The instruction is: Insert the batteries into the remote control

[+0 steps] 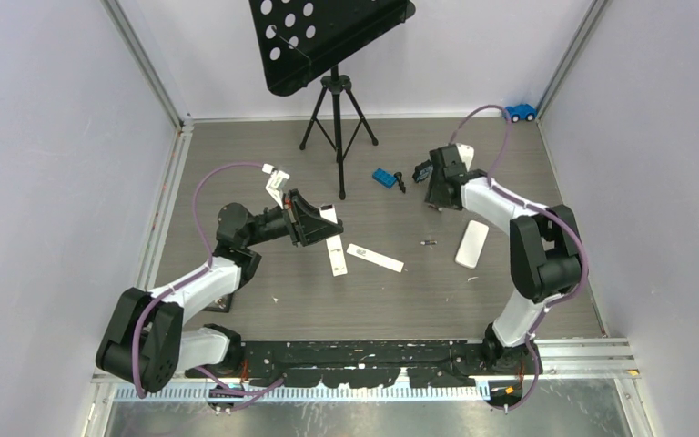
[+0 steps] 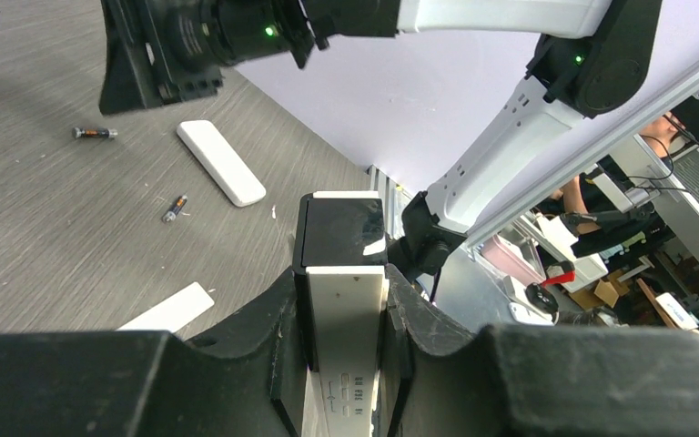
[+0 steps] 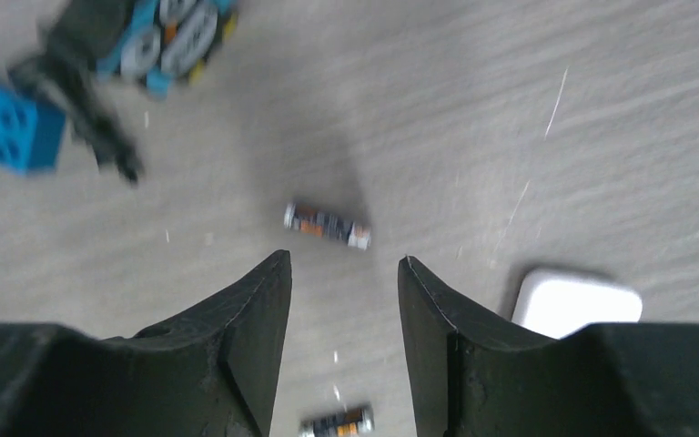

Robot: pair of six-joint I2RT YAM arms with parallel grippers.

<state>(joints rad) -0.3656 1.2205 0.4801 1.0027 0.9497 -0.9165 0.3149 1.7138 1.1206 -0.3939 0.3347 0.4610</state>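
1. A battery (image 3: 327,224) is lying crosswise on the tabletop (image 3: 510,109), just beyond the tips of the right tool (image 3: 343,264). A second battery (image 3: 337,423) is lying nearer, below the gap between the fingers.
2. The right tool is being held open above the tabletop, with nothing between its fingers.
3. The remote control (image 2: 344,314) is being gripped by its long sides in the left tool (image 2: 341,273), clear of the tabletop, and its dark open compartment (image 2: 339,228) is being shown to the wrist camera.
4. A second white remote (image 1: 471,243) is lying flat near the batteries, well apart from the left tool.
5. One white strip is lying near the left tool.
6. A blue brick (image 3: 5,127) and a black-and-blue block (image 3: 159,36) are lying beyond the right tool.
7. A music stand (image 1: 337,91) is standing at the far side.
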